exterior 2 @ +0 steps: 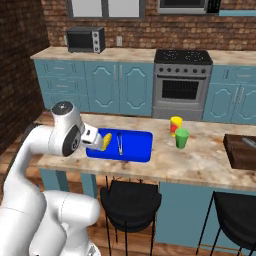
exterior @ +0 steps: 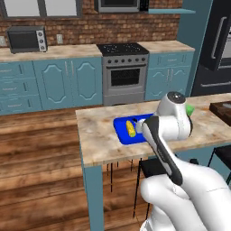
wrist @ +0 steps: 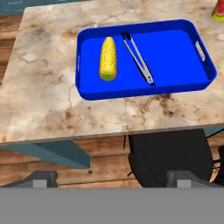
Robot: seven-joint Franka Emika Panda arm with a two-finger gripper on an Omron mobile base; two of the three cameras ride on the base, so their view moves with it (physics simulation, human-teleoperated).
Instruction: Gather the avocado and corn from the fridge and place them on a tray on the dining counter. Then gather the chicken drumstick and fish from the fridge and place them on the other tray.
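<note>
Bright yellow corn cob lies crosswise in blue plastic tray, ahead of released, empty two-finger gripper.

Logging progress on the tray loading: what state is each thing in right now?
corn: lying flat in the blue tray, beside the tongs
tongs: closed, lying in the tray
gripper: open, empty
yellow cup: upright
green cup: upright
oven door: shut
</note>
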